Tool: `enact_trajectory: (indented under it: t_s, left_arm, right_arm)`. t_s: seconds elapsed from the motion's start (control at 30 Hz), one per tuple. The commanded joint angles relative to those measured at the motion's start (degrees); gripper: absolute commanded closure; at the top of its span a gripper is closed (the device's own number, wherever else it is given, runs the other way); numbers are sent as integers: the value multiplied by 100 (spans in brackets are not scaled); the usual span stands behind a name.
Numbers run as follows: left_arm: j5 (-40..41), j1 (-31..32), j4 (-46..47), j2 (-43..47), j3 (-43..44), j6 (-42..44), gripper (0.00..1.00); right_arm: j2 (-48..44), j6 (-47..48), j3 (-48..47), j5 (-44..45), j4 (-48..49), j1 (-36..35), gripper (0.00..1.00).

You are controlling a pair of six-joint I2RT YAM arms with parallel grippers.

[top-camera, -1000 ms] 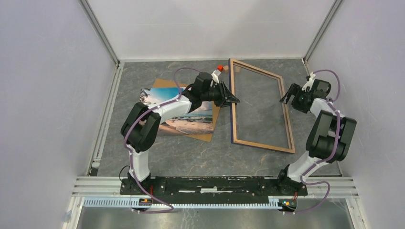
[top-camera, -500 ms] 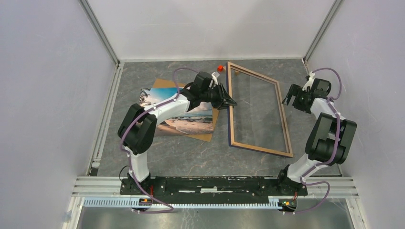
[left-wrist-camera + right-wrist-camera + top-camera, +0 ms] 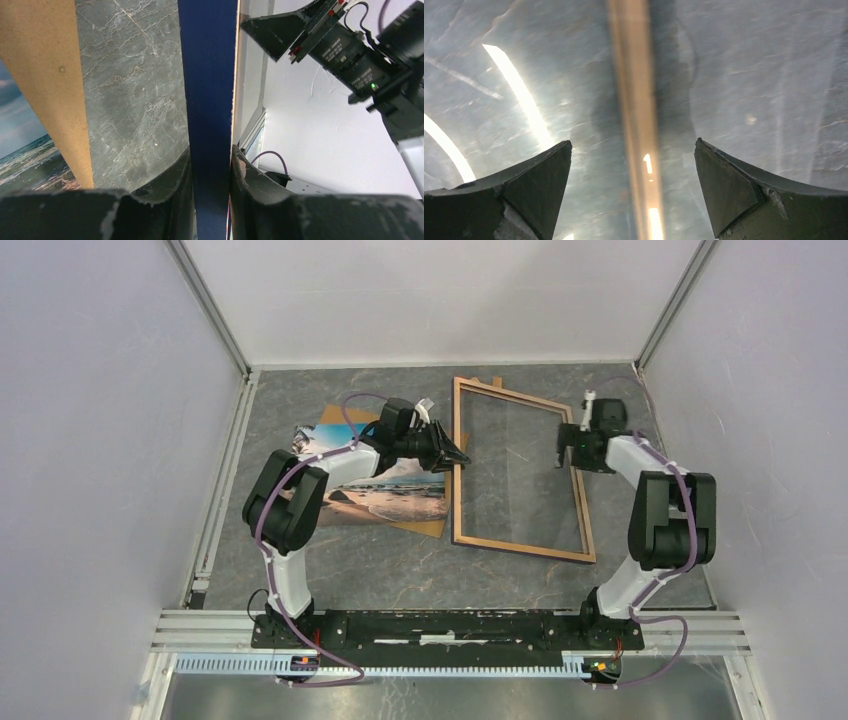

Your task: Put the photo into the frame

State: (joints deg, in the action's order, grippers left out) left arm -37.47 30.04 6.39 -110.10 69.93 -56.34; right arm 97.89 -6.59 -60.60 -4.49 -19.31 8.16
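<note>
1. Clamping the left rail of the thin light-wood/dark-blue rectangular frame, left gripper likely positions it; frame sits right of centre.
2. Right gripper gapes wide astride the right rail, probably to steady it.
3. Glossy beach photo lies on the brown backing board, nearer the left edge.

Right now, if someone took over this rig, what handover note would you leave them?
The left gripper is shut on the left rail of the frame; the rail's dark blue side shows in the left wrist view.
The right gripper is open, straddling the frame's right rail without closing on it.
The photo lies face up on the brown backing board, left of the frame and partly under the left arm.
Done: the frame is gripped on one side.
Left: the photo is not yet in the frame, so the whole insertion remains.
</note>
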Motion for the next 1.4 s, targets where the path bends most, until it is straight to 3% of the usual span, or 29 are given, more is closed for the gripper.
enact_trajectory:
  t_s: [0.0, 0.23, 0.4, 0.53, 1.37]
  left_arm:
    - [19, 73, 346, 41, -145, 161, 87]
    - [113, 173, 336, 143, -215, 167, 87]
    - [187, 186, 341, 239, -287, 162, 87]
    - [177, 204, 460, 253, -311, 63, 88]
    - [139, 208, 801, 347, -577, -114, 89]
  right_arm:
    - [-528, -283, -233, 1927, -378, -1266, 2]
    - [-108, -571, -808, 3810, -683, -3247, 2]
    - [222, -607, -1083, 4680, -825, -3919, 2]
    - [533, -859, -1125, 5031, -972, -4202, 2]
    - [1469, -1753, -538, 6503, -998, -4867, 33]
